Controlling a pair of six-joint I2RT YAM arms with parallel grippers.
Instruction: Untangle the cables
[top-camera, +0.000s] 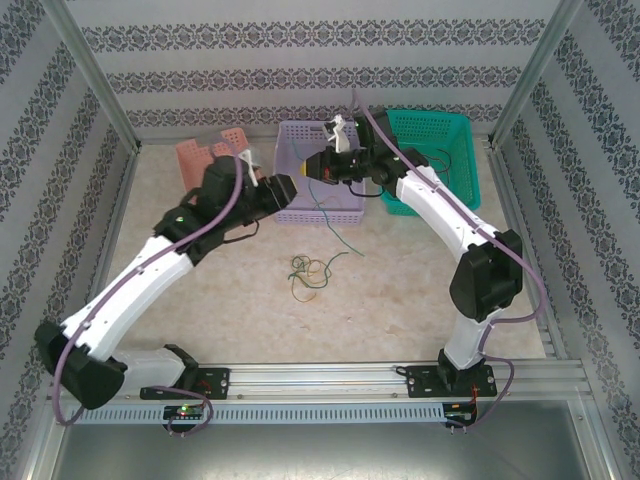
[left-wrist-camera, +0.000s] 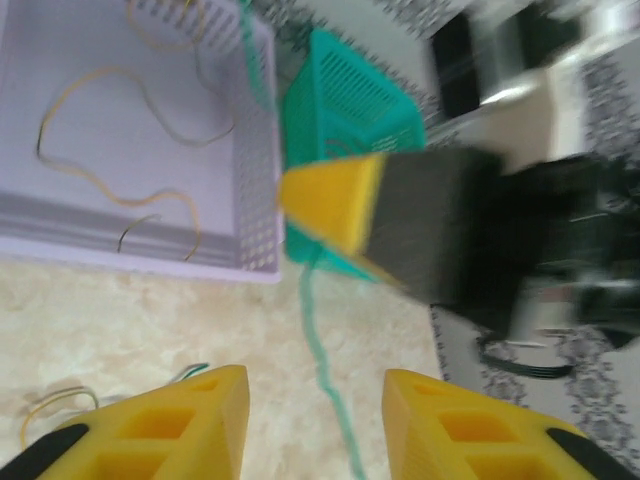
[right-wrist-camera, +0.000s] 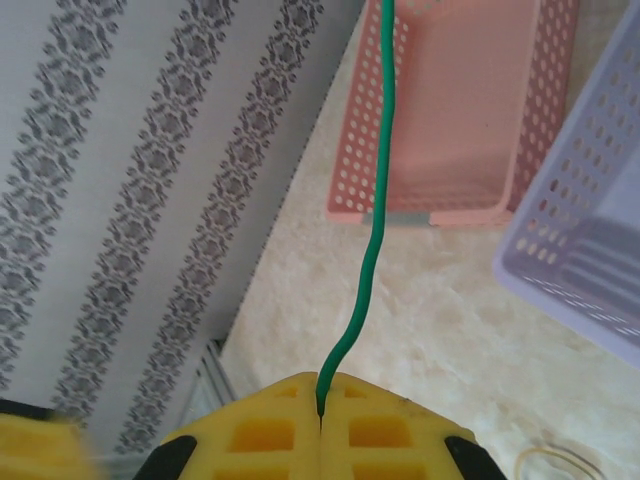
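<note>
Partly cut off, the green cable (right-wrist-camera: 379, 150) is running out the top of the right wrist view. The right gripper (right-wrist-camera: 320, 395) is pinching it, fingers pressed together. The left gripper (left-wrist-camera: 315, 390) is hanging with its fingers spread and the blurred cable showing between them; contact is unclear. Yellowish cables (left-wrist-camera: 150, 200) are lying in the lilac basket (left-wrist-camera: 262, 180). A tangle (top-camera: 310, 272) is sitting on the table (top-camera: 400, 290), near that basket. The pink basket (right-wrist-camera: 450, 100) and teal basket (left-wrist-camera: 345, 100) are flanking it.

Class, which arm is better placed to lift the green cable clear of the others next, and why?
Right, probably: the right gripper is shut on the green cable, while the left gripper is open and holds nothing.
</note>
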